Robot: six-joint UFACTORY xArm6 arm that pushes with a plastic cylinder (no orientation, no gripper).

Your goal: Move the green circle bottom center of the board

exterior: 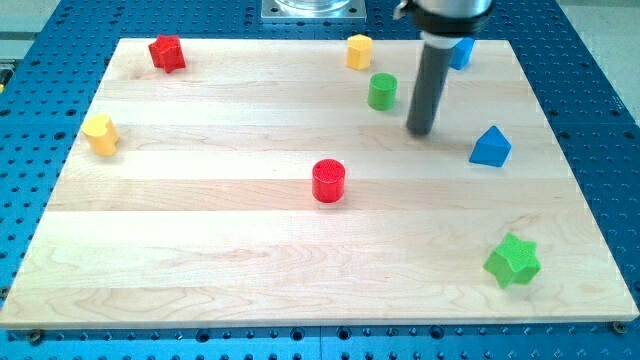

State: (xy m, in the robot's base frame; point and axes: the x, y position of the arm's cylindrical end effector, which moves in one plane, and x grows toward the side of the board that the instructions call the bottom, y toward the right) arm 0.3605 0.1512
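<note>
My tip sits just off the green circle at its 4 o'clock, not touching. No claw on this rod, so nothing's grasped. Red circle mid-desk.

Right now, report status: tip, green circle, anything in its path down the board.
My tip down, just right of green circle, apart. Circle near the view's top, not yet moved. Red cylinder sits below-left, close to its path.
</note>
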